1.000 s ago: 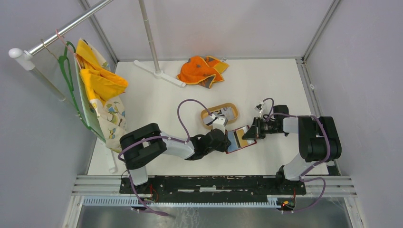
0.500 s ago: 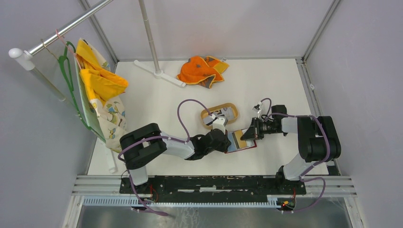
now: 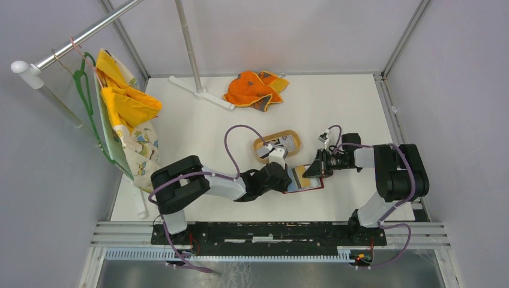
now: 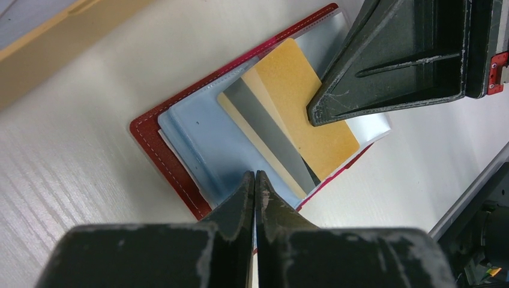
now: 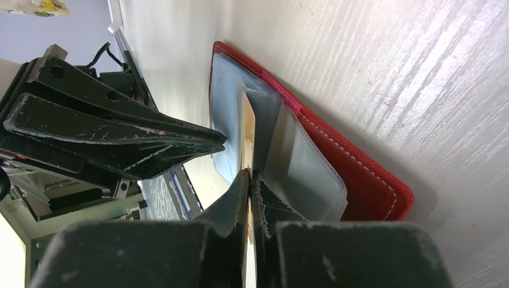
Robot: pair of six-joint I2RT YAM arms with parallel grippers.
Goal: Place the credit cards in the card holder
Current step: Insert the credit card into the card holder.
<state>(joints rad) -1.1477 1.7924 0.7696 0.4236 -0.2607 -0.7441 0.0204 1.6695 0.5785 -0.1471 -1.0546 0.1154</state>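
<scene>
The surface (image 3: 336, 102) is white, with grey walls around it. A clothes rail (image 3: 90, 30) stands on the left with a yellow cloth (image 3: 129, 102) hanging from it. An orange cloth (image 3: 255, 89) lies at the back.

A tan oval tray (image 3: 277, 132) sits near the middle and holds some credit cards (image 3: 287, 143). The marks on them are too small to read.

The red card holder (image 4: 198, 138) lies open on the surface, just in front of the tray. Its pale blue inside faces up. No words show on it.

The left arm stretches low across the surface and points to the right. The left hand (image 4: 255, 183) has its fingers pressed together. Its tips rest on the near edge of the holder's blue inside.

The right arm bends at the right side and reaches back to the left, low over the surface. The right hand (image 5: 250, 180) pinches the thin edge of a tan card (image 4: 288, 78). This card has a grey stripe and lies partly tucked into the holder. The two hands point at each other over the open holder.
</scene>
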